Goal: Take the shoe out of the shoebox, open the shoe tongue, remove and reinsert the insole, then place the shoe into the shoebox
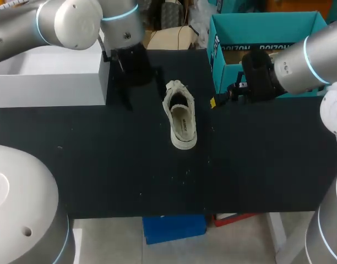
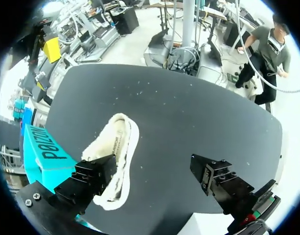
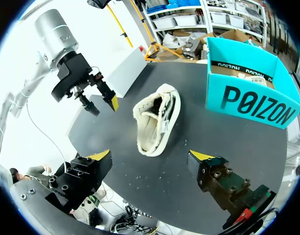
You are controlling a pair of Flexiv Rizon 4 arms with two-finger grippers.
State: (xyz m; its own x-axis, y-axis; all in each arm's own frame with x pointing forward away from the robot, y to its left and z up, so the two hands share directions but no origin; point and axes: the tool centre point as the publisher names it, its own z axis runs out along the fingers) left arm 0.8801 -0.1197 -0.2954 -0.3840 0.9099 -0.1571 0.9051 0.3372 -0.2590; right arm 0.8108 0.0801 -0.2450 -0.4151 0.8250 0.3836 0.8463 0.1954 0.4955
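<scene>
Lying on the table (image 1: 102,165), the shoe (image 1: 180,115) is outside the shoebox (image 1: 267,22).

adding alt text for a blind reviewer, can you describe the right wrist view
A white shoe lies on the black table ahead of the open right gripper, nothing held. The teal shoebox stands open beside the shoe, and the left gripper hovers beyond the shoe, also open.
</scene>
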